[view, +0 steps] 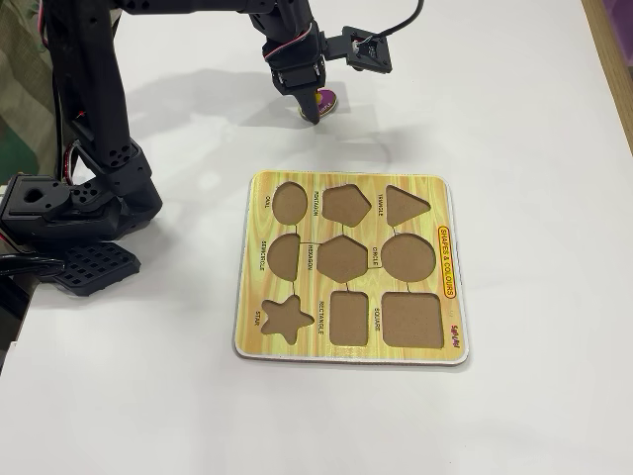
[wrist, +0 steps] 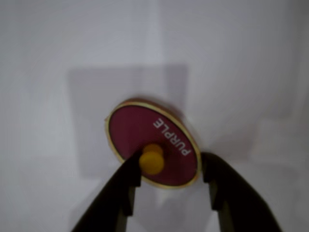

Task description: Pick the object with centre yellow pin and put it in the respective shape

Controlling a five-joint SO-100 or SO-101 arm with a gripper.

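In the wrist view the pincer (wrist: 171, 176) reaches in from the bottom edge, its two dark fingers (wrist: 126, 186) spread apart on either side of the oval (wrist: 145, 133); the left finger sits right against the yellow knob (wrist: 152, 159) at the oval's centre, while the right finger stands just off the oval's rim, so the jaws are wide and clamp nothing; the oval is purple with a pale rim and the word PURPLE printed on it, and it lies flat on the white counter (wrist: 58, 58); whether the left finger actually touches the knob cannot be told; in the fixed view the black arm (view: 89, 119) rises from its base at the left edge and bends over to the top of the picture, where the pincer (view: 315, 111) points down at the oval (view: 325, 98), which shows as a small purple spot partly hidden behind the fingertips; the oval lies on the counter (view: 534, 119) well apart from the board (view: 450, 259), beyond its upper edge; the board is yellow-green and lies flat at the middle of the counter, with nine cut-out shapes in three rows, all of them bare; its oval recess (view: 289, 201) is at the upper left corner.
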